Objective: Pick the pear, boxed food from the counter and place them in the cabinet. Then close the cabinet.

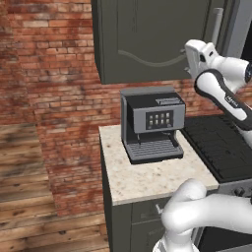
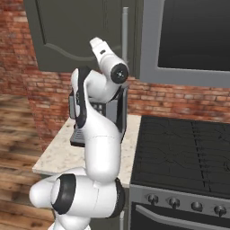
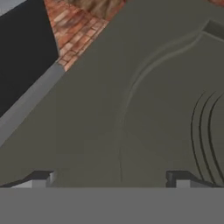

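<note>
End effector raised against the closed cabinet door, fingers spread apart.

The arm reaches up so its end effector (image 3: 109, 177) sits close to the dark grey cabinet (image 1: 142, 39), right by the door's long light grey bar handle (image 2: 125, 33). In the hand view the two fingertips (image 3: 41, 178) stand wide apart with nothing between them, and the door's arched panel spreads just ahead of them. The door looks shut in both base views. Below the cabinet, a grey coffee machine (image 1: 150, 125) stands on the beige speckled bench (image 1: 147, 179), beside the black stovetop (image 2: 184, 152). A brick wall (image 1: 44, 74) runs behind, with a wooden floor (image 1: 24, 197) to the left. I cannot tell where the pear and the boxed food are.
</note>
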Tool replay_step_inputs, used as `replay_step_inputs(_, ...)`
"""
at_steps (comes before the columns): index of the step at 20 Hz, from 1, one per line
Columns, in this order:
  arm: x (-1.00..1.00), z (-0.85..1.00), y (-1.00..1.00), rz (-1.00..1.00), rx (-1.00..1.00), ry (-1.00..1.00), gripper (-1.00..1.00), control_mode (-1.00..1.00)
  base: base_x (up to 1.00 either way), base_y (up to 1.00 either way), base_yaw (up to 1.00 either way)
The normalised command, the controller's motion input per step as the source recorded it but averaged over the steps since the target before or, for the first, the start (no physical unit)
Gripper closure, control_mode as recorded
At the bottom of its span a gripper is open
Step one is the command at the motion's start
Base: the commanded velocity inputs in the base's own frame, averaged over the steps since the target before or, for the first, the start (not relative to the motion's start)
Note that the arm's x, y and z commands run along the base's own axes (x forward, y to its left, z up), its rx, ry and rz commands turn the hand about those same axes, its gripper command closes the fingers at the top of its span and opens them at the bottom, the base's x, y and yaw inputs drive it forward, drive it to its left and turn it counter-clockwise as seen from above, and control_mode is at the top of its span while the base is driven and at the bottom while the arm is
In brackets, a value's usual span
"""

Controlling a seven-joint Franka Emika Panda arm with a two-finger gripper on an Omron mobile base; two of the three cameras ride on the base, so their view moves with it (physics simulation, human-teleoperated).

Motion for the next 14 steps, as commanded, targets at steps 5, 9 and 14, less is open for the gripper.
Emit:
replay_step_inputs(5,0.04,0.0,0.01,0.14,-0.09,0.13,-1.0,-1.0,0.0,0.0,0.0)
replay_step_inputs(9,-0.62,0.0,0.0,0.05,-0.11,0.06,-1.0,-1.0,0.0,0.0,0.0)
replay_step_inputs(14,-1.0,0.16,0.0,0.0,-0.11,0.0,-1.0,-1.0,0.0,0.0,0.0)
